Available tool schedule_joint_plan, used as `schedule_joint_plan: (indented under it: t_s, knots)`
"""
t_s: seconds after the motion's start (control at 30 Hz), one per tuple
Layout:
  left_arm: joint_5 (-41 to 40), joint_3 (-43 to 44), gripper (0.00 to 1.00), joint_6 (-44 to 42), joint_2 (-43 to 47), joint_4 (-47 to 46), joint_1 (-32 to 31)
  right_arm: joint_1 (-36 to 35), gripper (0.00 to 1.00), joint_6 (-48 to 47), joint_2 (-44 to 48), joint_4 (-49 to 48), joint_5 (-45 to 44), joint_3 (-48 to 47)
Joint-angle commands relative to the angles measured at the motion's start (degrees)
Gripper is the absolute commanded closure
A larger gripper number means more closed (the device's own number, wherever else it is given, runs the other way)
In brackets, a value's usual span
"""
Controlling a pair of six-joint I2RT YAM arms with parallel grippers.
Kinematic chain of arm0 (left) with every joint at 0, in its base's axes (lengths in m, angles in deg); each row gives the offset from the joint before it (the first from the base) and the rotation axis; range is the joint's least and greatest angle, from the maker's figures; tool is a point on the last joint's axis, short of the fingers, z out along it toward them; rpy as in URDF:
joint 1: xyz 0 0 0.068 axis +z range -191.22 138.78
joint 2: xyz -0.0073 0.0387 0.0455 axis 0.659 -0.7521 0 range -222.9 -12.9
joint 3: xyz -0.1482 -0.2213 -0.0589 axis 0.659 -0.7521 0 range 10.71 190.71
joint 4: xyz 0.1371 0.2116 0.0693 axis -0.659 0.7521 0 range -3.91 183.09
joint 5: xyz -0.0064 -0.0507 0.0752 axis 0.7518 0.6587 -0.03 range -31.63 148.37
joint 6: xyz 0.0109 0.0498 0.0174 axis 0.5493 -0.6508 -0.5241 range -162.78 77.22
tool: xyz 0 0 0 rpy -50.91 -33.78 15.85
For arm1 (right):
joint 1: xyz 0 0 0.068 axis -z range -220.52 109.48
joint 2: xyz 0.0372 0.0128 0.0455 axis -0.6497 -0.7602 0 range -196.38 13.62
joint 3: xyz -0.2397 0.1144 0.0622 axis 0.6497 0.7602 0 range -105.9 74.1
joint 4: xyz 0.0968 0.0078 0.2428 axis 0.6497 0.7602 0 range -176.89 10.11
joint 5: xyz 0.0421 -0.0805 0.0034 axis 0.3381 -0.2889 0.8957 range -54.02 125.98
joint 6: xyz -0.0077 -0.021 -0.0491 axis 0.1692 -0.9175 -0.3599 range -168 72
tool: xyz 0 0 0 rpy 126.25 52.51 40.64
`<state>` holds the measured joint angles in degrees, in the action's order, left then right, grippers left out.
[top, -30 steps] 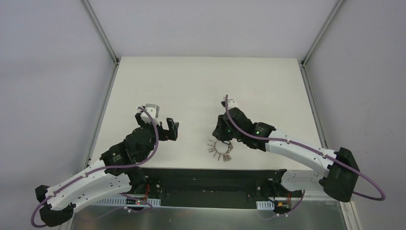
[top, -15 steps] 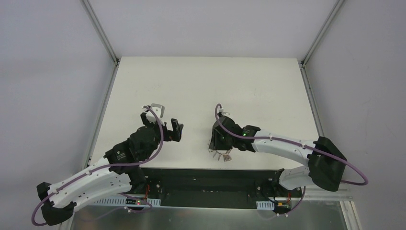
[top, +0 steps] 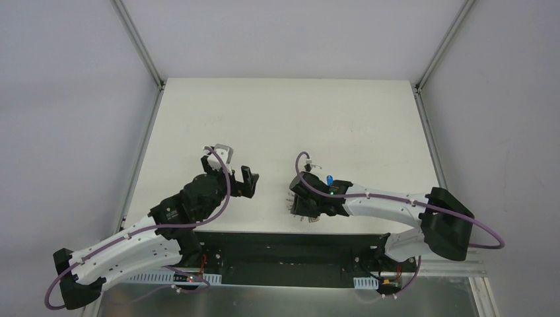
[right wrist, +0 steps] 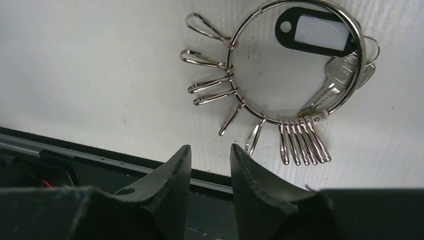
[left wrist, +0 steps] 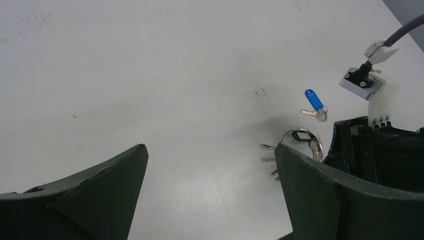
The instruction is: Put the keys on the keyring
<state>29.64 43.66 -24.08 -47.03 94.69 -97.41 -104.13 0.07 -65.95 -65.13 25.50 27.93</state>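
The right gripper point(right wrist: 210, 152) holds its fingers a narrow slit apart with nothing between them; the tips hang just short of the keyring point(right wrist: 231, 55), close to the near edge of the table point(top: 277, 119); the keyring lies flat on the table, and a fan of wire clips point(right wrist: 305, 140) spreads outward from its wire on the side toward the fingers; the black-tagged key point(right wrist: 332, 82) rests across the ring's far side, tag and blade inside the loop and head under the wire; it seems threaded on, though the joint is hard to read; the blue-headed key point(left wrist: 312, 99) lies alone on the table, near the ring but apart from it, beside the right arm point(top: 383, 201); the left gripper point(left wrist: 210, 147) has its fingers spread wide and empty above bare table, well to the left of the ring.
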Motion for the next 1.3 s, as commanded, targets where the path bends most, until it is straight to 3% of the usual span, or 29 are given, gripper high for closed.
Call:
schedule_joint_plan:
  t_s: [0.0,0.67,0.93,1.03,1.27]
  knots:
    - [2.16,-0.59,0.01,0.83,0.16,-3.19,-0.05,-0.26,0.62,5.03,-1.73,3.09,-2.8,-0.52]
    - [1.01,-2.82,0.01,0.68,-0.79,-6.67,0.02,-0.03,0.67,6.43,-8.06,2.33,-2.07,-3.39]
    - [2.18,-2.45,0.0,-0.13,-2.66,-6.81,0.01,0.27,0.84,5.93,-8.79,3.89,-2.53,-3.38]
    - [1.14,-2.54,0.0,-0.24,-2.62,-6.93,0.02,0.31,0.99,5.67,-8.66,4.75,-2.49,-3.13]
    - [0.96,-2.54,0.0,-0.31,-2.83,-7.05,0.02,-1.89,1.0,-0.31,-6.12,9.02,-2.29,-6.22]
